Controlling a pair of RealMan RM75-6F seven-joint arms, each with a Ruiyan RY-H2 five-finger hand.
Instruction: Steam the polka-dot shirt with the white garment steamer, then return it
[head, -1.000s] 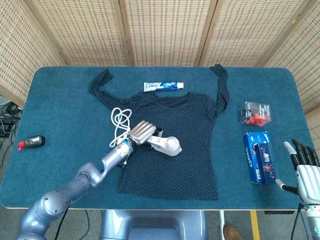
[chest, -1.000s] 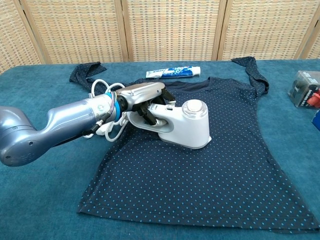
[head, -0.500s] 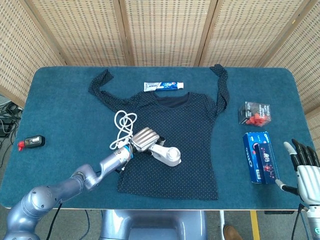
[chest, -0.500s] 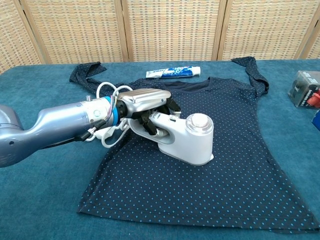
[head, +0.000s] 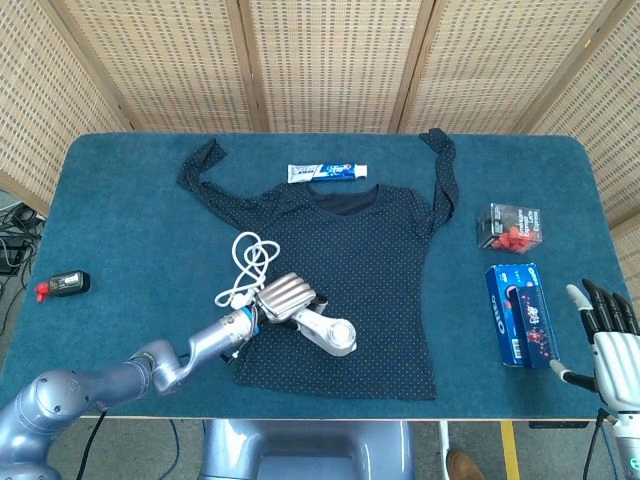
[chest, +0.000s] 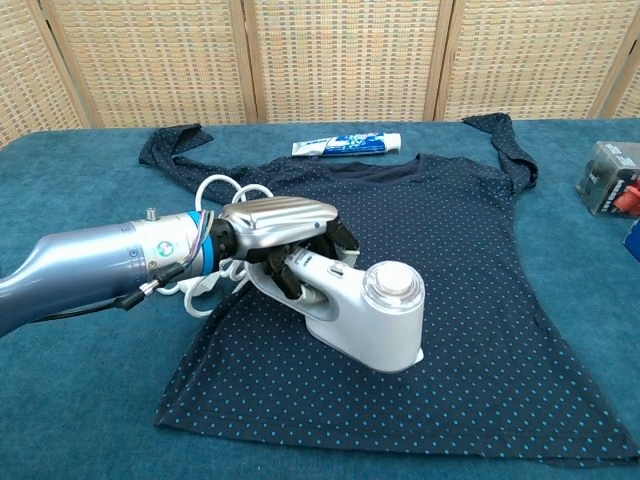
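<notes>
Head view: left hand (head: 288, 297) grips white steamer (head: 328, 334) on lower left of polka-dot shirt (head: 370, 270) spread on table (head: 130, 220); right hand (head: 610, 335) empty, fingers spread, near table's right edge.
Chest view: steamer sits just right of the gripping hand, base flat on shirt.

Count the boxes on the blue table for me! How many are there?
2, both right of the shirt: a clear box with red bits inside, and a blue box just in front of it. None looks hidden.
</notes>
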